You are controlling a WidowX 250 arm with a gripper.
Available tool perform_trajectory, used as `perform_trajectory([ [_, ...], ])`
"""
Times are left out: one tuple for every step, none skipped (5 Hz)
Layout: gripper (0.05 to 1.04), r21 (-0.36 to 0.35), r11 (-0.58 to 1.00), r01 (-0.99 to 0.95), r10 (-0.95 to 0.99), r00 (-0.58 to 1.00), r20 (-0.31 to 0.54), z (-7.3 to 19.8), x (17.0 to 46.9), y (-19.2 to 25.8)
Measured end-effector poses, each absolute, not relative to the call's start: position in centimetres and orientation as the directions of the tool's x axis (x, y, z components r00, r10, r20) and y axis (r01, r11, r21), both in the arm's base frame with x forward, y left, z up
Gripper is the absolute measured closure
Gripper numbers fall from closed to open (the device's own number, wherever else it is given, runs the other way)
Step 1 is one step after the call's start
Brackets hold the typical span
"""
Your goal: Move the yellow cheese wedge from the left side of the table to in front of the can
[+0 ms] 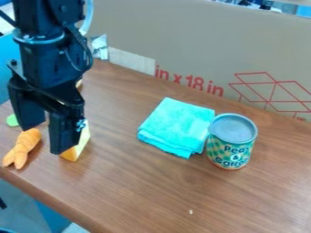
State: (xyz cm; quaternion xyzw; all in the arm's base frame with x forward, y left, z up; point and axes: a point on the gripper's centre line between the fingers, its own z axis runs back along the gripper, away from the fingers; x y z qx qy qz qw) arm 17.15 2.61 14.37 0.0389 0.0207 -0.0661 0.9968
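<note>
Yellow wedge point(72, 153), pale on one face, deeper on another, shows partly behind the released jaws (spread apart).

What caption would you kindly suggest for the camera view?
Open gripper near a yellow wedge and an orange toy, turquoise cloth beside a can.

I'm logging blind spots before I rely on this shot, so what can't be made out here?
All in the camera view:
Yellow wedge: partly hidden by the gripper; whether they touch, I can't tell.
Green thing: partly behind the gripper, shape unclear.
Pale thing behind the arm: mostly covered by it.
White speck on the table: too small to identify.
</note>
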Motion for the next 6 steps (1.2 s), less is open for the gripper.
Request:
perform_trajectory([
  [0.082, 0.072, 0.988, 0.135, -0.13, 0.99, -0.06, 14.0, 17.1, 2.6],
  [0.082, 0.059, 0.99, 0.13, -0.126, 0.99, -0.061, 13.4, 20.0, 3.7],
  [0.082, 0.062, 0.991, 0.116, -0.114, 0.993, -0.043, 13.2, 22.0, 5.0],
  [0.082, 0.074, 0.992, 0.099, -0.097, 0.995, -0.028, 12.8, 23.1, 6.3],
  [0.082, 0.099, 0.991, 0.086, -0.09, 0.995, 0.031, 12.3, 23.8, 7.7],
  [0.082, 0.13, 0.988, 0.079, -0.085, 0.995, 0.042, 11.7, 23.7, 9.2],
])
